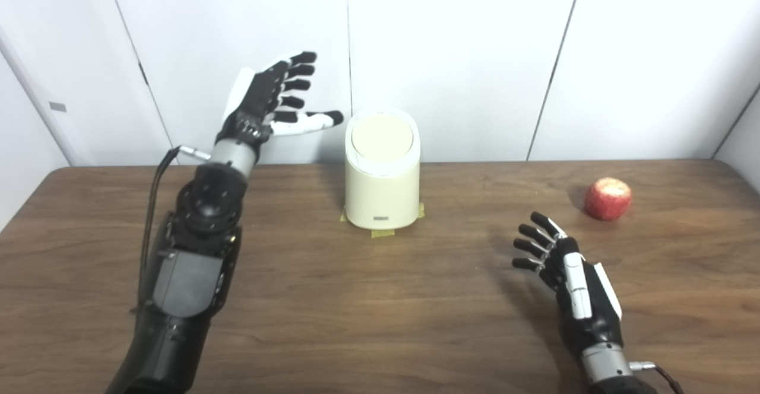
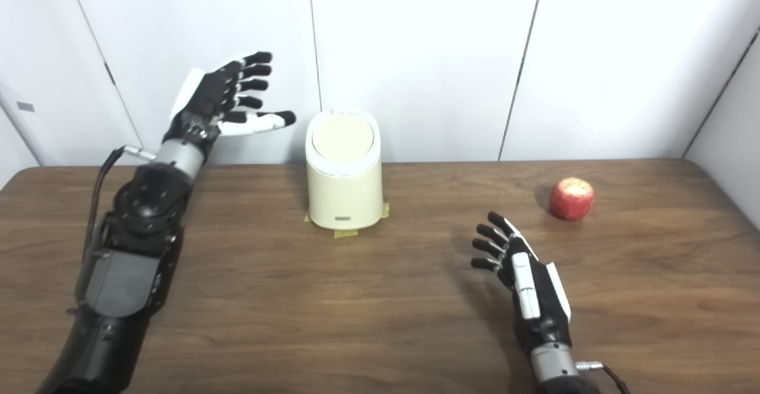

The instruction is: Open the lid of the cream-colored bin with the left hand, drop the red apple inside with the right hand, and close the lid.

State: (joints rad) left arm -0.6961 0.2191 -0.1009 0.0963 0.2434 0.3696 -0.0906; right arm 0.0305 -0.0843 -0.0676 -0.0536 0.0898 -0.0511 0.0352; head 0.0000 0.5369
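On table, lidded cream bin, left hand raised, right hand low, fingers spread, apple apart.

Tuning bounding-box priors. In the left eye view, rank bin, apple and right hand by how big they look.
1. Right hand: possibly largest, but it sits nearer the camera, so its apparent size is inflated; treat this rank as unsure.
2. Bin: larger than the apple; its rank against the right hand is unsure.
3. Apple: clearly smallest.
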